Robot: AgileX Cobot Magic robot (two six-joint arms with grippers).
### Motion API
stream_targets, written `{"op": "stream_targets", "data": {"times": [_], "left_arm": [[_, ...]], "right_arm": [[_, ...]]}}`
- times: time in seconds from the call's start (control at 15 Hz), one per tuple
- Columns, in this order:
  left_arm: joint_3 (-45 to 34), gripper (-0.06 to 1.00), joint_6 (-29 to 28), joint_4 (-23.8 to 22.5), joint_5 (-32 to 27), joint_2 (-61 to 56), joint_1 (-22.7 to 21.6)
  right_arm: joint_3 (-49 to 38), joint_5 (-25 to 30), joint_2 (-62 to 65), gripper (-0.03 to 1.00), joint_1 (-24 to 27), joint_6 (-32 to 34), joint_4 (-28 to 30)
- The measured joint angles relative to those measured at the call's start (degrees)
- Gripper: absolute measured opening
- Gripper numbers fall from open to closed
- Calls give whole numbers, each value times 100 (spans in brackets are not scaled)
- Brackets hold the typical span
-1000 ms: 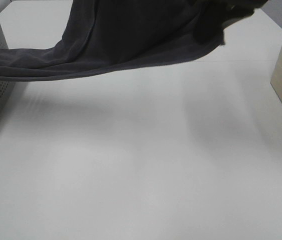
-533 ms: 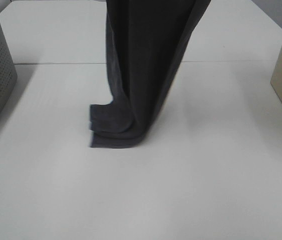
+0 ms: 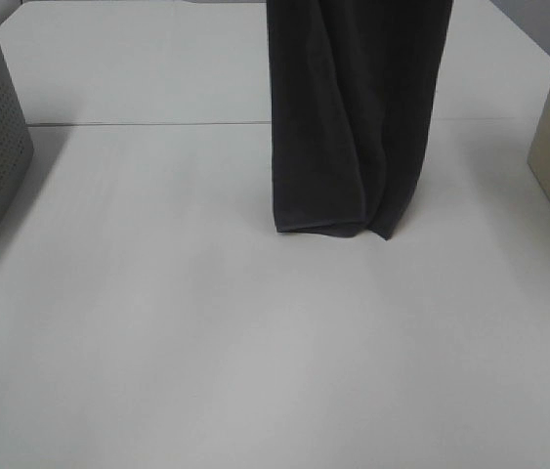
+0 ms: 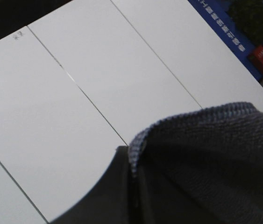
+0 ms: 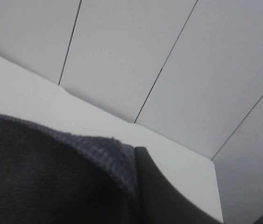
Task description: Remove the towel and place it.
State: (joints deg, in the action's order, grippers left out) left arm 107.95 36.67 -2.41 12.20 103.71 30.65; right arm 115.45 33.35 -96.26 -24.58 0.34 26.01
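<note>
Towel (image 3: 353, 117) hangs vertically | left fingers (image 4: 103, 196), right fingers (image 5: 168, 200) closed on hem

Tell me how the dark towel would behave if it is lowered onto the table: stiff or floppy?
Likely floppy: the towel hangs in soft vertical folds, so it should crumple or pile up on the table rather than stand. The left wrist view shows a looped terry weave, which probably grips rather than slips. It looks thick, so it is perhaps fairly heavy for cloth.
</note>
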Motion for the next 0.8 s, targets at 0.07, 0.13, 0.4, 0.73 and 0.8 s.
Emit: {"op": "stream_targets", "data": {"times": [0.07,0.13,0.4,0.73,0.8], "left_arm": [[0,0,-17,11,115,52,-46],[0,0,-57,23,372,166,-115],[0,0,-773,74,2040,762,-510],[0,0,-1896,109,3392,1037,-888],[40,0,-2045,92,3529,1066,-968]], "right_arm": [[0,-195,-63,1,0,97,52],[0,-579,-195,1,0,212,115],[57,-1656,-682,1,0,498,510],[1020,-2567,-1364,1,92,882,756],[1066,-2681,-1415,1,92,882,762]]}}
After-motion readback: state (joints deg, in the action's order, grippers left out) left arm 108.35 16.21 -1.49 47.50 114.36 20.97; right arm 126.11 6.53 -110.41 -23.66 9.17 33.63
